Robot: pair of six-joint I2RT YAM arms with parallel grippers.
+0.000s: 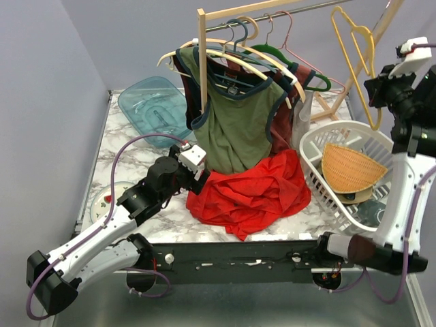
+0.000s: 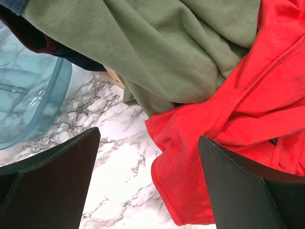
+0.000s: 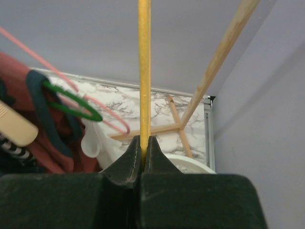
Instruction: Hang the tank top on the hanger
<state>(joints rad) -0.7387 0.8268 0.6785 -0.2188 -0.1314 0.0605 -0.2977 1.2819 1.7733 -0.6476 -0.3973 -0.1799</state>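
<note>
Fabric of the tank top, heaped near-centre, looks thin, light and limp, best pinched at a hem by the left gripper, jaws apart beside it, while the right gripper clamps the stiff hanger at right.

top external: high behind near edge, down on table. left wrist: close over tank top, shared overhead. right wrist: against hanger, probably facing rearward.
</note>
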